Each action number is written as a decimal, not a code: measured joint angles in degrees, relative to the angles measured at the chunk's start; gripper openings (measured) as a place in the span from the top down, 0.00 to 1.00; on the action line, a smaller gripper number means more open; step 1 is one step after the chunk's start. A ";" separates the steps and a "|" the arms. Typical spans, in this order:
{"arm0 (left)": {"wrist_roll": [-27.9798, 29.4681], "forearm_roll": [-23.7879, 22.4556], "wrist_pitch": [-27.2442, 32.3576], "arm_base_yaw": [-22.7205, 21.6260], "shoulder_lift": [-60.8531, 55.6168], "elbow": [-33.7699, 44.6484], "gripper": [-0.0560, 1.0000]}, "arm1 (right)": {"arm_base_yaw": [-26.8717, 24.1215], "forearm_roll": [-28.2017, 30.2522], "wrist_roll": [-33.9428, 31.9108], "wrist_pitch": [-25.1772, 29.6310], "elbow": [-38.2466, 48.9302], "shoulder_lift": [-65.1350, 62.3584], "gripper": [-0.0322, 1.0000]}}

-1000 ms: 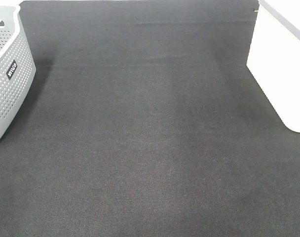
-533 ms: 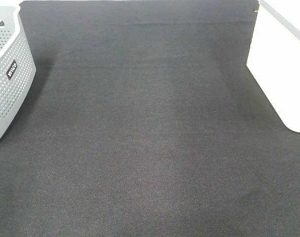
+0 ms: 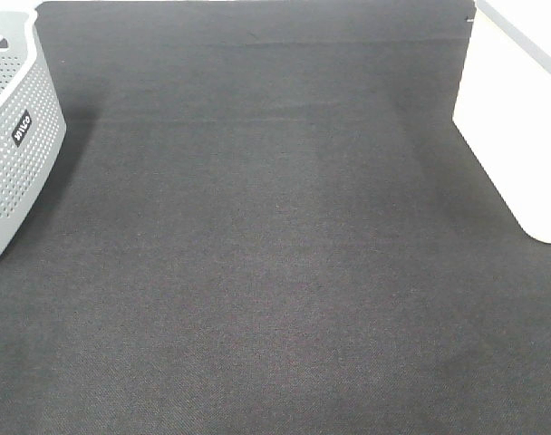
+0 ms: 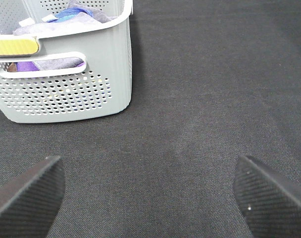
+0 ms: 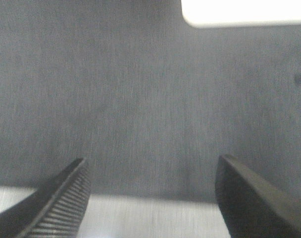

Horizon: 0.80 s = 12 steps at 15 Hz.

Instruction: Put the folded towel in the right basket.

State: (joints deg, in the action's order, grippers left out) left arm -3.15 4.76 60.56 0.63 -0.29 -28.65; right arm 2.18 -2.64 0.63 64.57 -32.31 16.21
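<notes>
Table (image 3: 275, 272) is covered by a dark grey mat, nothing lying on the open stretch between the two baskets in the high view. No arm or gripper shows in that view.

Left basket (image 3: 13, 136): grey, perforated, at the left edge of the high view, with a small dark label on its side. Left wrist view shows the same basket (image 4: 66, 79) with cloth piled inside, blue and purple pieces (image 4: 71, 15) visible over the rim and through the handle slot, plus a yellow strip (image 4: 14, 45) on the rim. Can't tell whether any of that cloth is the folded towel; no folded towel is identifiable anywhere on the mat.

Right basket (image 3: 516, 127): white, plain-walled, at the right edge of the high view, interior not visible. Its edge also shows as a white block (image 5: 244, 12) in the right wrist view, blurry.

Left gripper (image 4: 150, 198): released, both fingers spread wide over bare mat, nothing between them, basket ahead and off to one side.

Right gripper (image 5: 150, 198): also released, fingers wide apart, nothing held. It sits over the mat's near edge, a pale strip (image 5: 140, 218) showing beneath it. View is soft, fine detail unreadable.
</notes>
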 joint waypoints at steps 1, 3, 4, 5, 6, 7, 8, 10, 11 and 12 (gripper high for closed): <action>0.00 0.00 0.00 0.00 0.00 0.00 0.12 | 0.00 0.06 0.34 -1.55 2.06 -4.35 0.32; 0.00 0.00 0.00 0.00 0.00 0.00 0.12 | 0.00 0.34 0.40 -2.98 3.32 -10.66 0.32; 0.00 0.00 0.00 0.00 0.00 0.00 0.12 | 0.00 0.34 0.40 -3.15 3.55 -14.61 0.32; 0.00 0.00 0.00 0.00 0.00 0.00 0.12 | 0.00 0.34 0.40 -3.27 3.55 -16.04 0.32; 0.00 0.00 0.00 0.00 0.00 0.00 0.12 | 0.00 0.40 0.40 -3.38 3.61 -16.39 0.32; 0.00 0.00 0.00 0.00 0.00 0.00 0.12 | 0.00 0.40 0.40 -3.38 3.61 -16.56 0.32; 0.00 0.00 0.00 0.00 0.00 0.00 0.12 | 0.00 0.40 0.40 -3.44 3.61 -16.56 0.32; 0.00 0.00 0.00 0.00 0.00 0.00 0.12 | 0.00 0.40 0.40 -3.44 3.61 -16.56 0.32; 0.00 0.00 0.00 0.00 0.00 0.00 0.12 | 0.00 0.40 0.40 -3.44 3.61 -16.56 0.32; 0.00 0.00 0.00 0.00 0.00 0.00 0.12 | 0.00 0.40 0.40 -3.44 3.61 -16.56 0.32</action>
State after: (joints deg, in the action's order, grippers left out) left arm -3.15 4.76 60.56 0.63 -0.29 -28.65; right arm 2.18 -2.23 1.03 61.13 -28.71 -0.34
